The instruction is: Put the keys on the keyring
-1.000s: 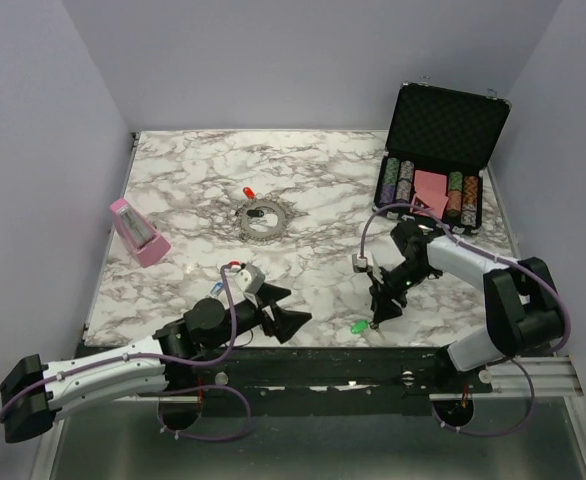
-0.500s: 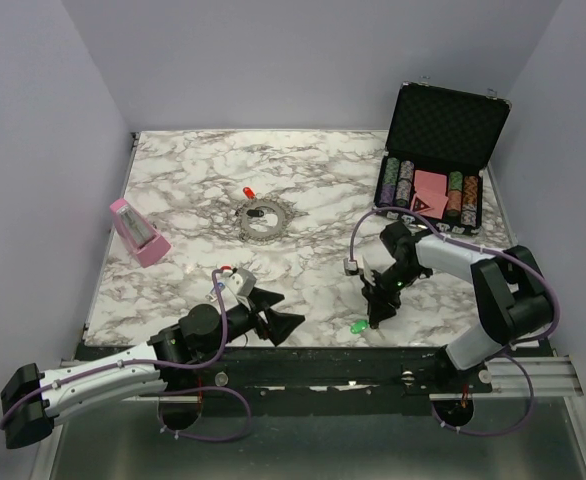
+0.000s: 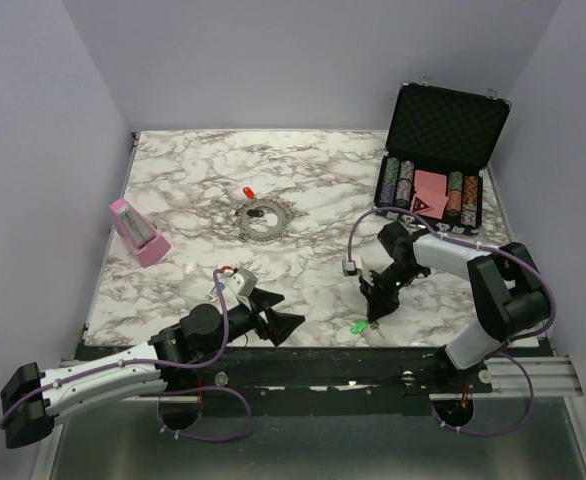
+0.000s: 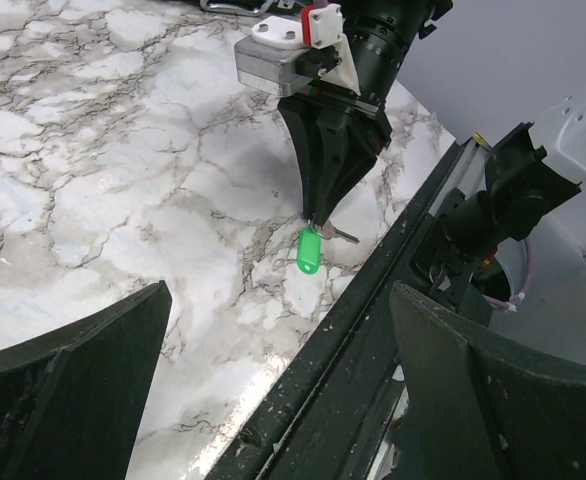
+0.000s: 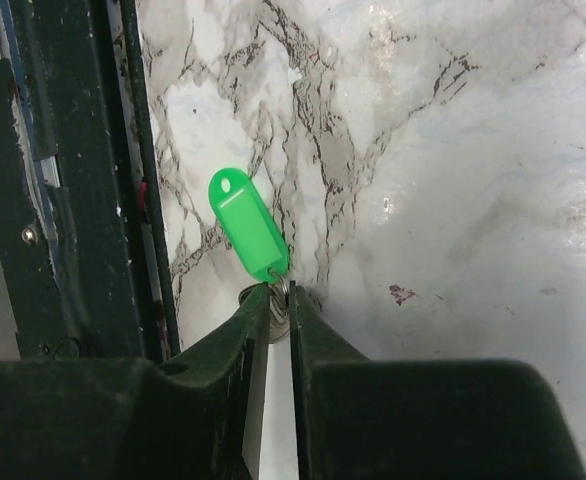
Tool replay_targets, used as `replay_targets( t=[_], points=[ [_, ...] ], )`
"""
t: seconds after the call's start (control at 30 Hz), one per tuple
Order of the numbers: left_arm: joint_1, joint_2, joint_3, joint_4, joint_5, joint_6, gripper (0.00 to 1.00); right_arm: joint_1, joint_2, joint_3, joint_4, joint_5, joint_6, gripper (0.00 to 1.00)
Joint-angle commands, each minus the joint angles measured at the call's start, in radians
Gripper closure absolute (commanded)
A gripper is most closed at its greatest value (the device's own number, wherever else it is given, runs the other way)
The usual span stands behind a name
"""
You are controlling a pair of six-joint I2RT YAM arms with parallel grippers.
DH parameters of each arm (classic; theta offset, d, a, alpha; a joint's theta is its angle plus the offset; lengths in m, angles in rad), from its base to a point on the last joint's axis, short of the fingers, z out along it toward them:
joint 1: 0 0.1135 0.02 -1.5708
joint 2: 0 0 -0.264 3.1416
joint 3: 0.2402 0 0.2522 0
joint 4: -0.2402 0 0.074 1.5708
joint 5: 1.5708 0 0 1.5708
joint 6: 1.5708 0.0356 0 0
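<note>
Right jaws pinch green key (image 5: pixel 247 222) beside black rail (image 5: pixel 73 200)

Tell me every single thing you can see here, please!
table: one, white marble, under everything
keyring: one, silvery grey, table's middle
red key: one, just behind the keyring
green key: one, front edge, right side
pink box: one, left side
case: one, black, open, back right
poker chips: several stacks, mixed colours, inside the case
left gripper: black, open, empty, near front edge
right gripper: black, closed on the green key's metal end
</note>
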Motion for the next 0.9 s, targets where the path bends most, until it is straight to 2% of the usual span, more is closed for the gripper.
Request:
replay_targets(
  t=[0.0, 0.3, 0.53, 0.63, 0.87],
  points=[
    [0.005, 0.011, -0.003, 0.008, -0.012, -0.003, 0.01, 0.009, 0.012, 0.011, -0.023, 0.014, -0.033, 0.82],
    [0.006, 0.026, 0.017, 0.003, -0.009, 0.003, 0.01, 0.009, 0.006, 0.037, -0.072, -0.029, -0.060, 0.99],
    [0.005, 0.046, 0.033, 0.034, -0.004, -0.003, 0.01, -0.001, -0.017, 0.152, -0.190, -0.089, -0.081, 1.00],
    [0.005, 0.078, 0.034, 0.133, 0.033, 0.013, 0.02, -0.006, -0.086, 0.175, -0.193, -0.142, -0.092, 1.00],
    [0.005, 0.265, 0.150, 0.287, 0.122, 0.197, 0.13, -0.012, -0.255, 0.241, -0.149, -0.329, -0.078, 1.00]
  ],
)
